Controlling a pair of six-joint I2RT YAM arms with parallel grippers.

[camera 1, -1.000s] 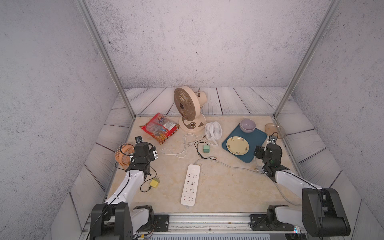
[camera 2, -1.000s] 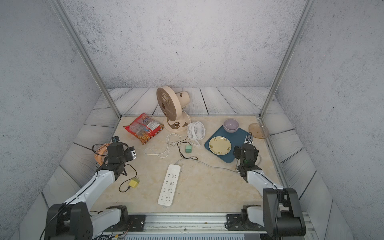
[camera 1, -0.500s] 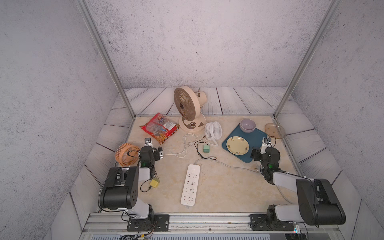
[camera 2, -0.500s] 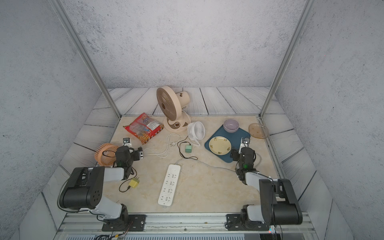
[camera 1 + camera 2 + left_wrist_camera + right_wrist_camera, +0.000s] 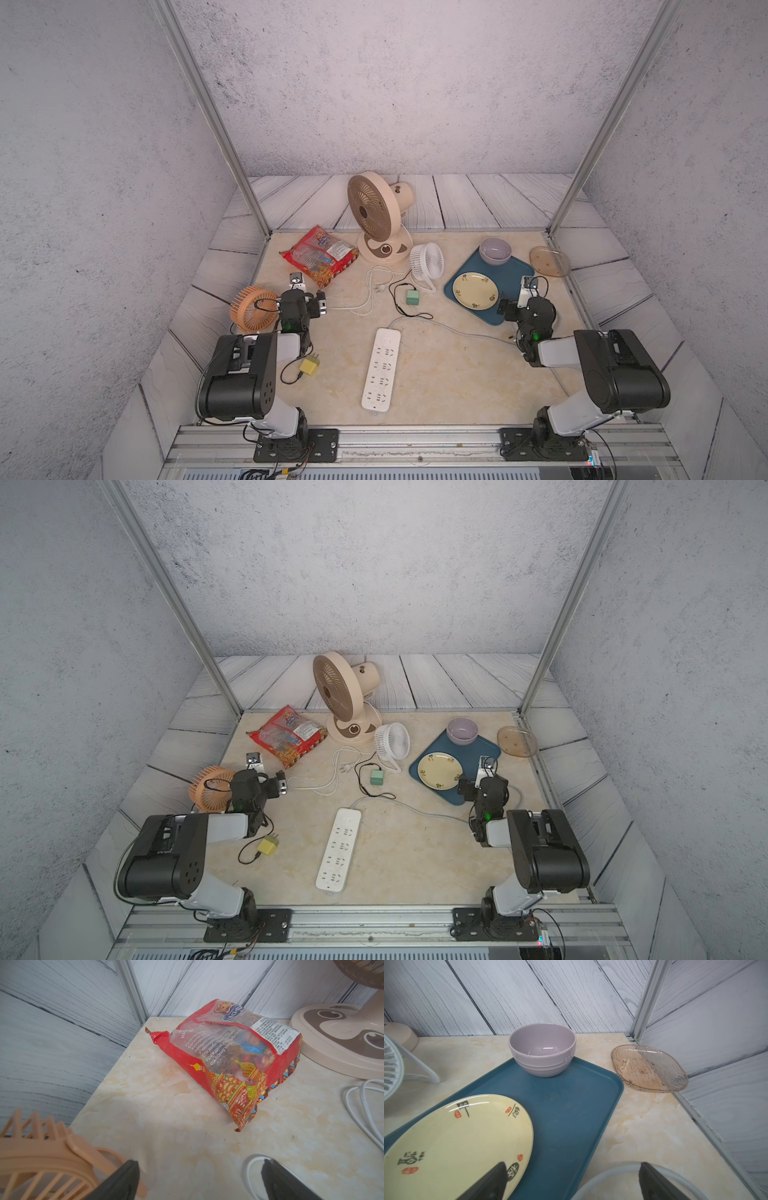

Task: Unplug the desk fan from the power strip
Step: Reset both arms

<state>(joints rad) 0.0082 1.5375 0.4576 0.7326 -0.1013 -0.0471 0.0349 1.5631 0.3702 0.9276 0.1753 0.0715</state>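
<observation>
The white power strip [image 5: 381,370] [image 5: 338,850] lies flat near the table's front, and I see no plug in its sockets. Its pale grey cord [image 5: 457,330] runs right and loops under my right gripper [image 5: 573,1165]. The beige desk fan [image 5: 374,212] [image 5: 338,688] stands at the back, its white cord's plug [image 5: 378,287] loose on the table. My left gripper [image 5: 308,291] [image 5: 199,1165] is open and empty between the orange fan and the white cord. The right gripper [image 5: 515,297] is also open and empty, over the blue tray's near corner.
A red snack bag [image 5: 320,255] lies back left. An orange fan [image 5: 253,309] has a yellow adapter [image 5: 309,365]; a small white fan [image 5: 426,259] has a green adapter [image 5: 412,298]. The blue tray [image 5: 511,270] carries a bowl and plate. An amber dish [image 5: 548,261] sits far right.
Both arms have shifted at the elbows, with the grippers staying low over the table. The right gripper's jaws have spread wider.
</observation>
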